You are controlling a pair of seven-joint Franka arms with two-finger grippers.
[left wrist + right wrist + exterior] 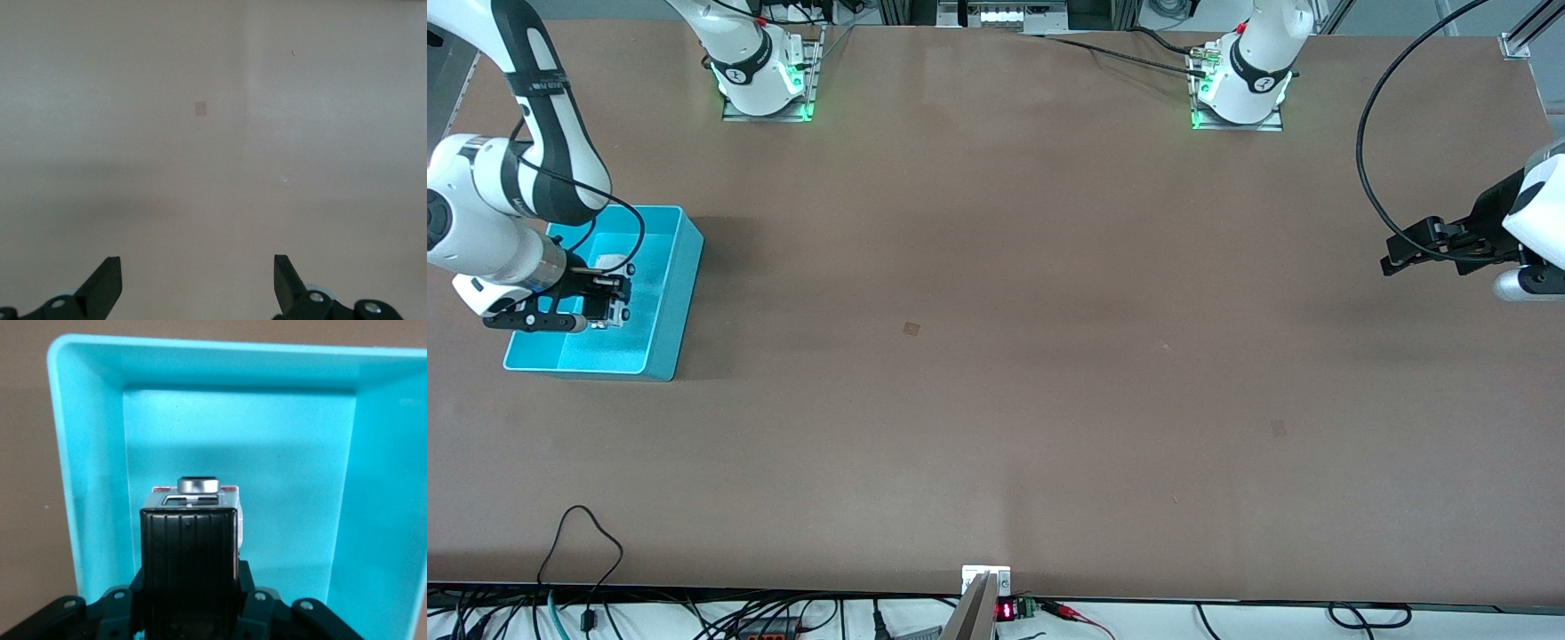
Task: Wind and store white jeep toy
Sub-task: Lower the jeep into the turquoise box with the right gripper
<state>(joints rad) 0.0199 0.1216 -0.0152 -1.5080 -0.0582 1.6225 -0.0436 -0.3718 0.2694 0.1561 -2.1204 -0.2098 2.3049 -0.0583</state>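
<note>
While the toy hangs over the bin: right gripper [609,302] is clamped on the white jeep toy [193,513], holding it above the inside of the cyan bin [680,293], so a release would likely drop it straight in.
Where the jeep is: in the right gripper's grasp, over the bin floor, at the right arm's end of the table; whether its wheels touch the floor I cannot tell.
How it is held: in the right wrist view the black roof faces the camera and the fingers sit on either flank, a grip that keeps the small car level for the set-down.
Stage, as I judge it: winding looks done and storing is under way; only letting go seems left.
Left gripper [1414,246]: waits with its fingers spread wide and nothing between them, over bare table [996,373] at the left arm's end, out of the way of the other arm.
Hidden in the front view: the right gripper's black body covers most of the jeep; only a pale bit shows.
Cut off in the right wrist view: the fingertips and the jeep's wheels are masked by its roof and the gripper body.
Hard to make out: the round silver part [198,484] past the roof; its purpose is unclear.
</note>
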